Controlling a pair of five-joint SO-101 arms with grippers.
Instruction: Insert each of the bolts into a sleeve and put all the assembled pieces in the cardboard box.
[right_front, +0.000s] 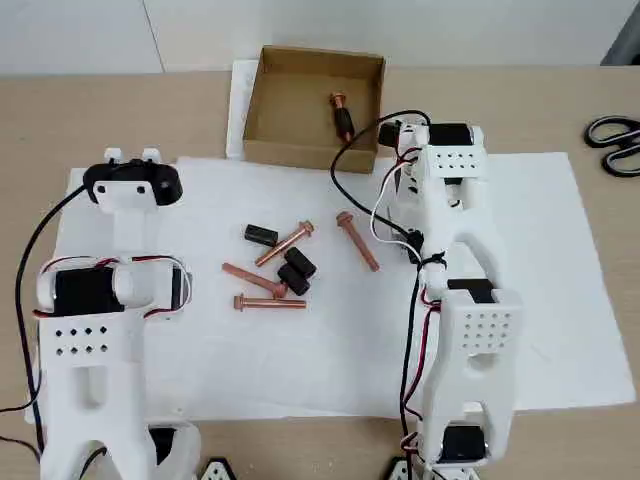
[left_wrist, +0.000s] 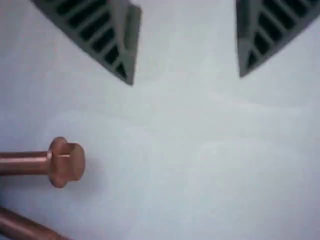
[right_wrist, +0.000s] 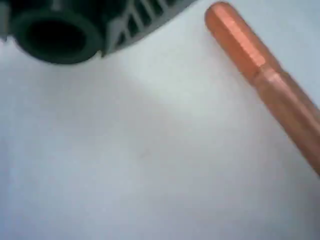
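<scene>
High view: bright, even, diffuse light from overhead; no hard shadows. White sheet (right_front: 330, 350) is brightest area, no glare spots. Faint soft shadows hug arms (right_front: 470, 330) and loose bolts (right_front: 285, 243). Cardboard box (right_front: 295, 105) interior evenly lit. Wooden table (right_front: 60, 120) matte, no reflections.
Left wrist view: sheet evenly lit; bolt head (left_wrist: 66, 162) carries pale highlight, dim soft shadow beside it.
Right wrist view: bright streak of sheen along bolt shaft (right_wrist: 260, 70); soft shade on sheet alongside.

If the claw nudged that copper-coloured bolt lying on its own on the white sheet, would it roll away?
Probably in a curve: the lone bolt has a round shank but a wider flanged head. It looks like solid metal, so likely stiff and heavy for its size.
</scene>
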